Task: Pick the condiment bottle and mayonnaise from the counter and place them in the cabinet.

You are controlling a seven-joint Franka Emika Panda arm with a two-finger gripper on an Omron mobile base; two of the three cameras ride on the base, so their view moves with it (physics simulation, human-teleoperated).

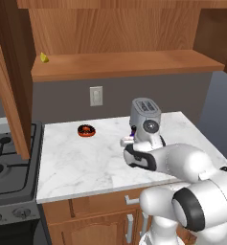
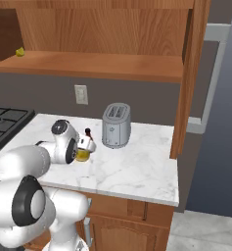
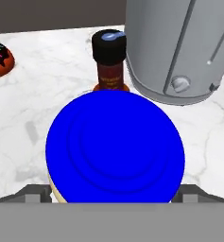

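I saw the big wooden cabinet (image 1: 119,64) up on the wall, with a small yellow thing (image 1: 44,58) sitting on its shelf. Under it was the white marble counter (image 1: 86,160), next to the stove (image 1: 5,162). The grey toaster (image 2: 116,125) stood at the back of the counter, and a donut with sprinkles (image 1: 86,130) lay far off to the side.

I had the gripper (image 3: 114,194) low over the mayonnaise (image 3: 115,145). Its fingers were spread as wide as they go, one on each side of the jar, and they were not squeezing it yet. The jar stood on the counter, right in front of the toaster. The condiment bottle (image 3: 109,59) stood just behind the jar, very close to the toaster too.

I thought a few things could go wrong. The jar was wide, so the fingers might pinch only the blue lid (image 3: 115,142) and slip off. If I pushed forward, the jar could bump the thin bottle and knock it over. The toaster was close, so a finger might hit it.
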